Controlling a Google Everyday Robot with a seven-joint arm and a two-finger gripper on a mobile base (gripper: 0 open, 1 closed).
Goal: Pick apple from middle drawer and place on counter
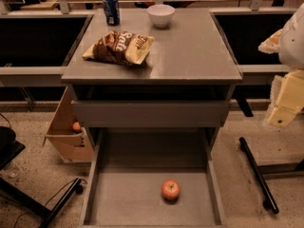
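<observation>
The apple (170, 190), red-orange and round, lies on the flat bottom of the open middle drawer (128, 198), right of its centre and toward the front. The grey counter (190, 51) is the cabinet top above it. My gripper (281, 114) hangs at the right edge of the view, beside the cabinet and higher than the counter. It is well up and to the right of the apple and touches nothing.
On the counter stand a blue can (111, 9), a white bowl (160, 15) and a brown chip bag (119, 47). The shut top drawer front (149, 113) sits above the open one. A cardboard box (66, 137) holds a small orange fruit (76, 126). Black legs (258, 174) lie on the floor at right.
</observation>
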